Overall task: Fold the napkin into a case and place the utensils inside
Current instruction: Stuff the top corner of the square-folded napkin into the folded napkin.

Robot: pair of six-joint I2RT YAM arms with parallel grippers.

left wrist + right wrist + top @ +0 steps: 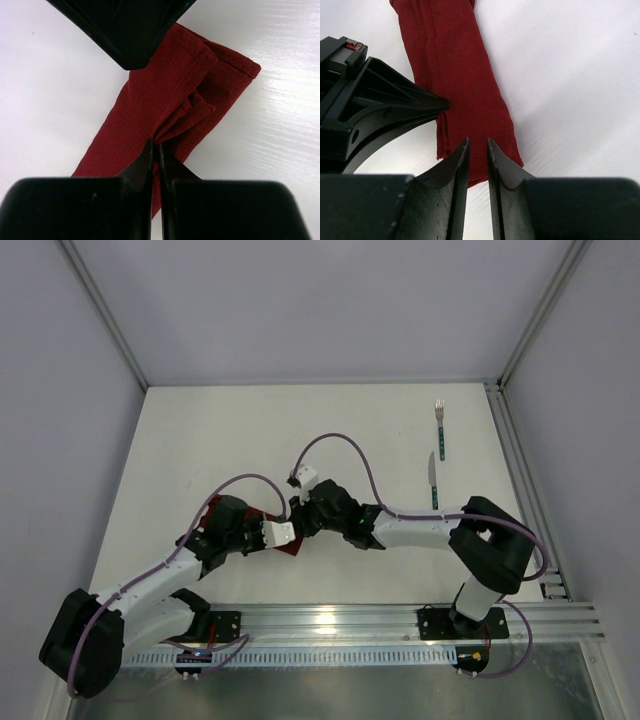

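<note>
The dark red napkin (pixel 150 100) lies on the white table folded into a narrow strip, the case. In the top view it is mostly hidden under both grippers, with only a bit (pixel 290 547) showing. My left gripper (pixel 155 146) is shut, pinching a raised fold of the cloth near one end; it also shows in the top view (pixel 285 535). My right gripper (pixel 478 142) hovers over the strip's end (pixel 455 65) with its jaws narrowly apart and nothing between them; it shows in the top view (pixel 305 520). The fork (pixel 439 430) and knife (pixel 434 480) lie at the far right, untouched.
The table's right side has a metal rail (pixel 520 470) close to the utensils. White walls enclose the back and sides. An aluminium rail (pixel 400 620) runs along the near edge by the arm bases. The two wrists crowd each other over the cloth.
</note>
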